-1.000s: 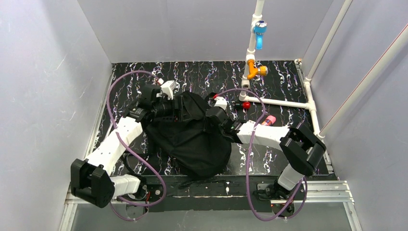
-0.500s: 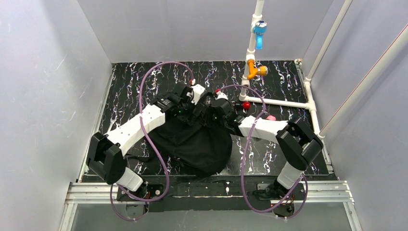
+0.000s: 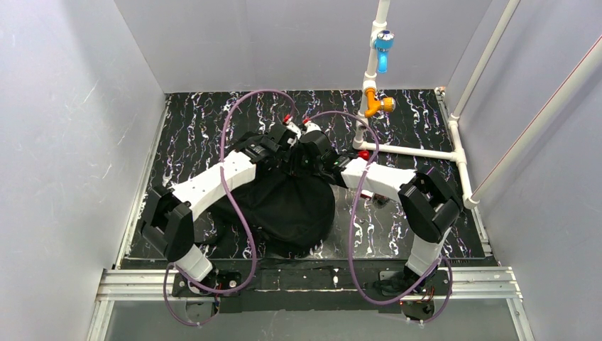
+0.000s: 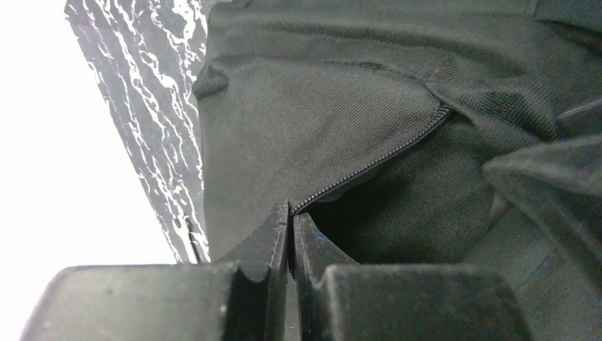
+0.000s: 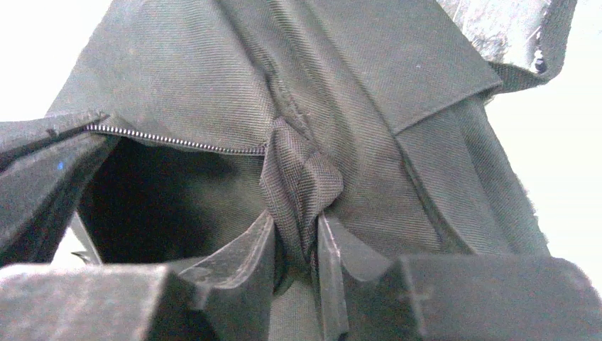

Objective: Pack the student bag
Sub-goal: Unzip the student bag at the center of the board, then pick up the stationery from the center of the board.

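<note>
One student bag (image 3: pixel 291 213) lies near-to-far, mouth far; left gripper (image 4: pixel 291 222) pinches its zipper edge, right gripper (image 5: pixel 297 238) clamps a fabric fold.

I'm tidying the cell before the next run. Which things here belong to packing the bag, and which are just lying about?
In the job: student bag, left tool, right tool, both tools clamped on its fabric.
Just there: white pipe frame, blue valve, orange fitting, small red object by the pipe.
</note>
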Controlling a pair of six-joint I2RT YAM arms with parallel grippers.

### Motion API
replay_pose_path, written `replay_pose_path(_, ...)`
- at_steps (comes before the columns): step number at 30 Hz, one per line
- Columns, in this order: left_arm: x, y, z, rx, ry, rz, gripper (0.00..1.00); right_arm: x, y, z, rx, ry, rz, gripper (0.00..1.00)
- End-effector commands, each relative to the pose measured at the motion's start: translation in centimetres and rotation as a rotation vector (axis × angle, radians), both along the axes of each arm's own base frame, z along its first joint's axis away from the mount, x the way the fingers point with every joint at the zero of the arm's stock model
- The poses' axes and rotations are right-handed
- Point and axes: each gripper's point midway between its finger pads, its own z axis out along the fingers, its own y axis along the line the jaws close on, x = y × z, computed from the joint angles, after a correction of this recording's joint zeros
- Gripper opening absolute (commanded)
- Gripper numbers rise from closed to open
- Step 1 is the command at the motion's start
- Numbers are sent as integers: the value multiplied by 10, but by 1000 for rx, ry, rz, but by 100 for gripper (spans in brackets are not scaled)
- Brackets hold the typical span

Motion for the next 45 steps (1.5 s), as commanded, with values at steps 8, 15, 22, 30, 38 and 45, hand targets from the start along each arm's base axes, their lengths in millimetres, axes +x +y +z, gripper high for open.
replay_pose_path(8,-21,-20,13,-255,-14,-85,0,-24,-126,89,-344,-189,-31,98)
replay_pose_path(15,-27,-22,17,-300,2,-64,0,-41,-243,59,-446,-86,-384,98)
replay_pose_path(22,-31,-22,22,-334,-7,-59,0,-46,-338,15,-459,133,-660,97)
replay_pose_path(30,-32,-25,20,-350,4,-55,0,-20,-331,-14,-269,288,-693,89)
replay_pose_path(38,-33,-27,23,-369,6,-64,0,-13,-331,-45,-291,365,-731,71)
replay_pose_path(45,-33,-28,24,-377,1,-61,0,-14,-343,-66,-335,360,-788,65)
